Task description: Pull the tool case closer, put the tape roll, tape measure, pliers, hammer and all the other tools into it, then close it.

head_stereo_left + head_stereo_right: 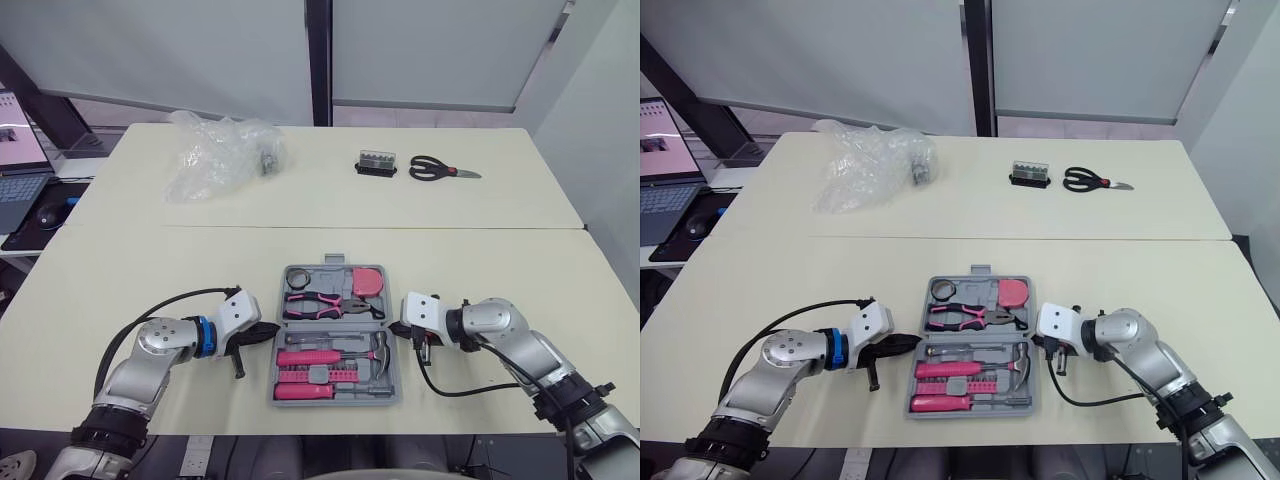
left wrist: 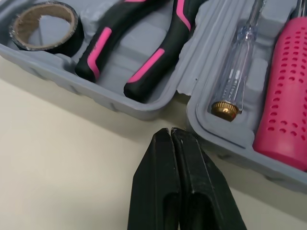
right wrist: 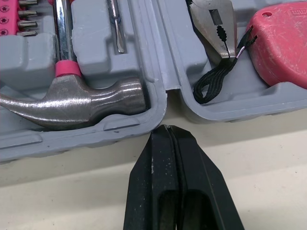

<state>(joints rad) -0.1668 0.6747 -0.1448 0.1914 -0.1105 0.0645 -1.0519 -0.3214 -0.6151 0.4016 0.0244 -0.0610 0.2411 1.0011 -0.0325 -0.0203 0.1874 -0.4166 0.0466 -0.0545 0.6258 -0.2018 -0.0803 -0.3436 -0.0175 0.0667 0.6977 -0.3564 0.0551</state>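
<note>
At the worktop [image 1: 480,270] front, the open tool case [image 1: 336,398] holds the hammer [image 1: 370,352], pliers [image 1: 320,303], tape measure [image 1: 367,282] and tape roll [image 1: 298,277]. Left of the case, the left end effector [image 2: 170,133] is fully narrowed and empty; right of it, the right end effector [image 3: 168,129] likewise. Beyond the case lie scissors [image 1: 440,170].

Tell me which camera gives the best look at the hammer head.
Right wrist view: the hammer head sits close up, seated in its slot in the tool case. Both eye views show it small, at the case's right edge.
</note>
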